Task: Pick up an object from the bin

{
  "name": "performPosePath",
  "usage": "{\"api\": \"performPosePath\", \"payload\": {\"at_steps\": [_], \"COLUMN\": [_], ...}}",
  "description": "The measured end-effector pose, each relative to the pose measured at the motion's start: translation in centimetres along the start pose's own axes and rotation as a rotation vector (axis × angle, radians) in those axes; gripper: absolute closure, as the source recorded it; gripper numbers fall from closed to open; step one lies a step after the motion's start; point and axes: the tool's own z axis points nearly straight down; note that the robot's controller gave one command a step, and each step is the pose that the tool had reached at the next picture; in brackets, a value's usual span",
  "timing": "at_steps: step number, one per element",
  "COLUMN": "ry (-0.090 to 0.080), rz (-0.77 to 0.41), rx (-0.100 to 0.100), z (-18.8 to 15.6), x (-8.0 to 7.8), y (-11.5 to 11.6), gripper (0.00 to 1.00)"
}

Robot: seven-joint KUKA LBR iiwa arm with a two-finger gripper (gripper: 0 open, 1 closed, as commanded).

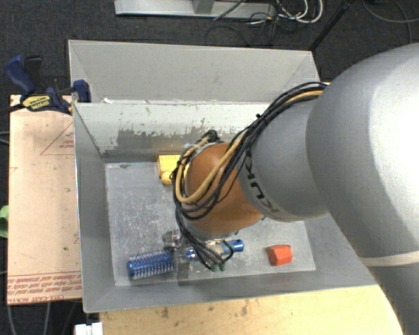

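Lower centre of the bin (91,208) we see the fingers (184,251) down at the right end of a blue ridged roller (151,264), we can't tell their opening or any hold under the orange cover (220,187); orange block (279,255) lower right, yellow piece (168,166) further back.

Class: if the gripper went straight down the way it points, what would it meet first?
Probably the right end of the blue ridged roller, which lies just below and left of the gripper. Depth is unclear, so it may instead meet the bin floor beside the roller.
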Motion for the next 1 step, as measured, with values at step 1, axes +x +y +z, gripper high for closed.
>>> {"api": "performPosePath", "payload": {"at_steps": [1], "ry": [-0.005], "rz": [-0.017], "rx": [0.001], "z": [-20.23], "x": [-1.68], "y": [-0.22], "gripper": [1.00]}}
